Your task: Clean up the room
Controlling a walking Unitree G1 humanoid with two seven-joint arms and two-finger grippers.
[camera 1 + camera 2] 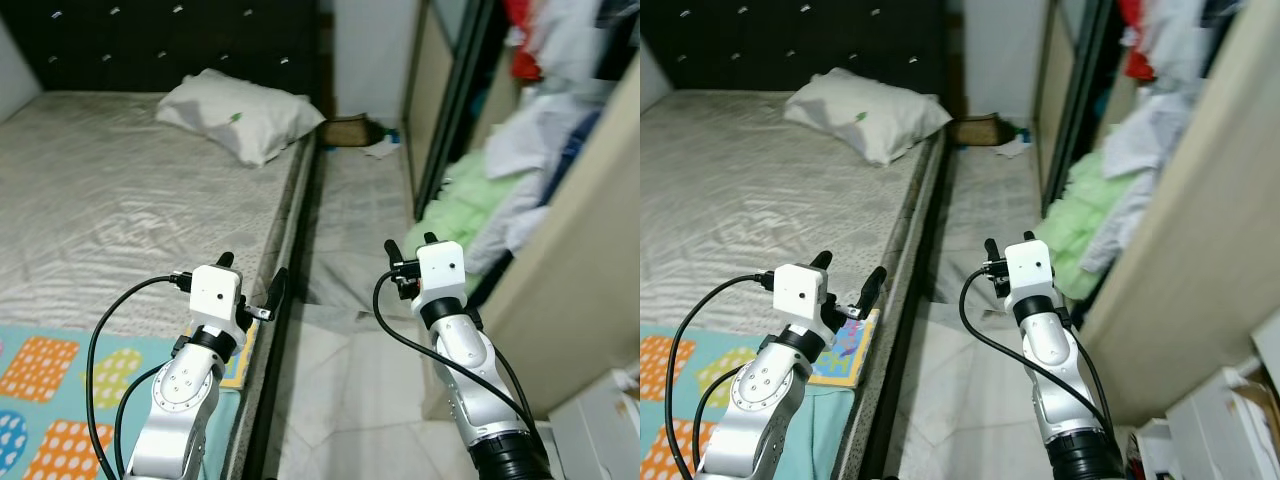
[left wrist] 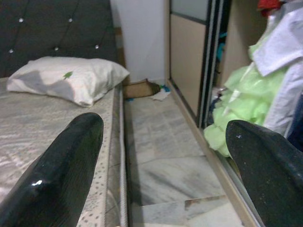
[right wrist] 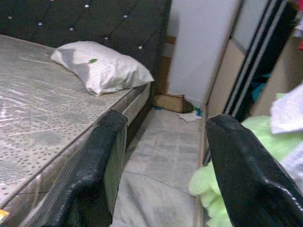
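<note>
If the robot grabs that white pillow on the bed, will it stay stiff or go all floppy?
Probably floppy: the pillow looks soft, puffy and creased, so it would likely sag around a claw. It probably is light for its size. It lies flat on the bed, so rolling seems unlikely.

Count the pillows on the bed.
1. The white pillow lies at the head of the bed, near the edge beside the aisle, against the dark headboard. None seem hidden.

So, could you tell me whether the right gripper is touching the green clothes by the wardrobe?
Apart. In the right wrist view, the right gripper is open with floor between its fingers, and the green clothes lie farther off beyond it.
</note>
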